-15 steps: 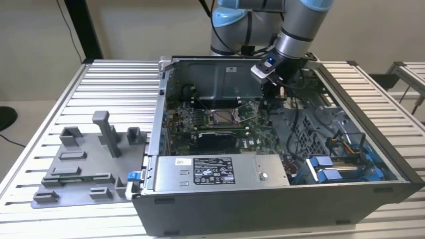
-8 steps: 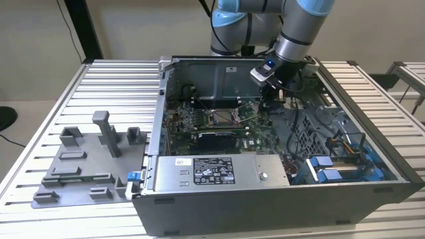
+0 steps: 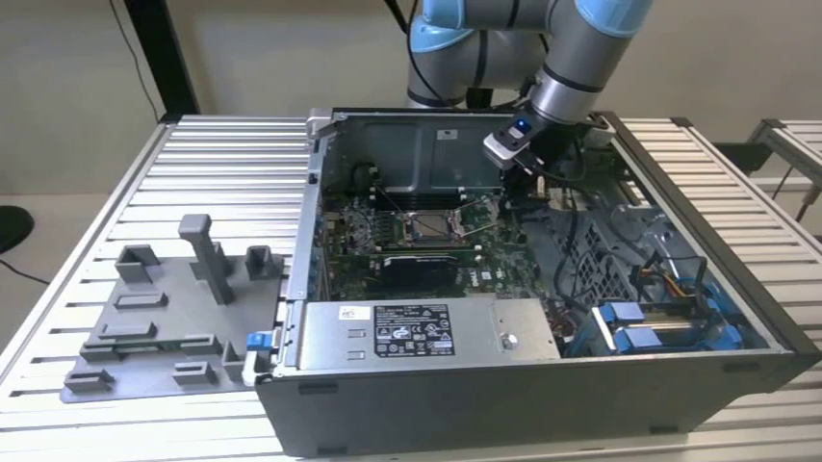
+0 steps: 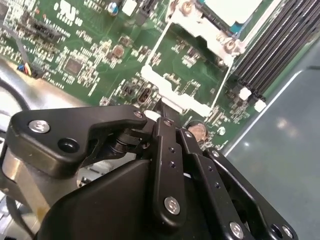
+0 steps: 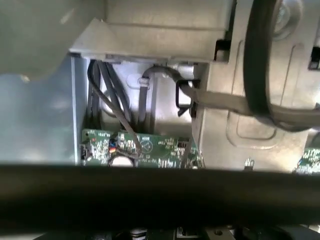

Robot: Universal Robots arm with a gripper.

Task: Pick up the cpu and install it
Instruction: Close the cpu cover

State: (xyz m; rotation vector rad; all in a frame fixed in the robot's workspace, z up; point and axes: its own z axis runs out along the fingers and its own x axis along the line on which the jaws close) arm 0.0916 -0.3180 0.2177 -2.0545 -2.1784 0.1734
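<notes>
We log: cpu [image 4: 232, 9] lies in socket [image 4: 200, 22], pale top up. Pincer [image 4: 162, 111] closed, apart from cpu, above board [image 4: 100, 50] just beside socket.

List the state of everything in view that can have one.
computer case: open, side panel off.
cpu: appears seated inside the socket frame.
gripper: down inside the case, beside the socket frame, off the cpu.
power supply: mounted in the case.
</notes>
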